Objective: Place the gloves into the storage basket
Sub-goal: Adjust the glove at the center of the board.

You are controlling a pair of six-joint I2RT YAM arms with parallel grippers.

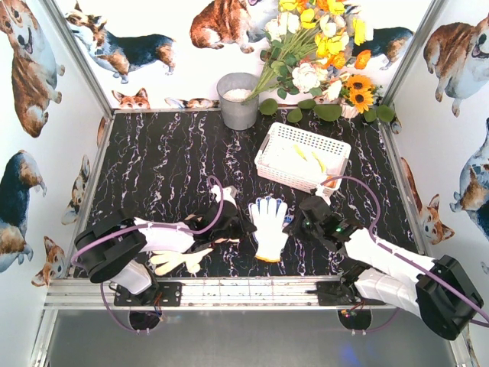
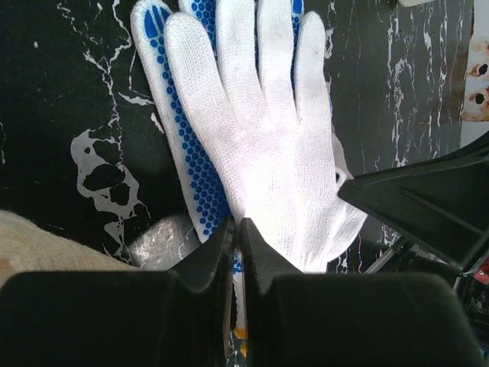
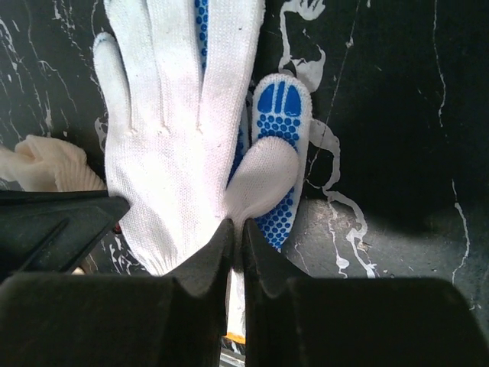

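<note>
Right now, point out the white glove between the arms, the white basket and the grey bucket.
white glove (image 1: pixel 269 225): top view, middle of the hand.
white basket (image 1: pixel 309 136): top view, far rim.
grey bucket (image 1: pixel 238 107): top view, front wall.

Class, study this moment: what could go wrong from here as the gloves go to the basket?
1. The left end effector and right end effector pinch the same gloves from opposite sides; uneven pulls could slip one grip.
2. The edge grips may catch only the white glove, leaving the dotted glove behind.
</note>
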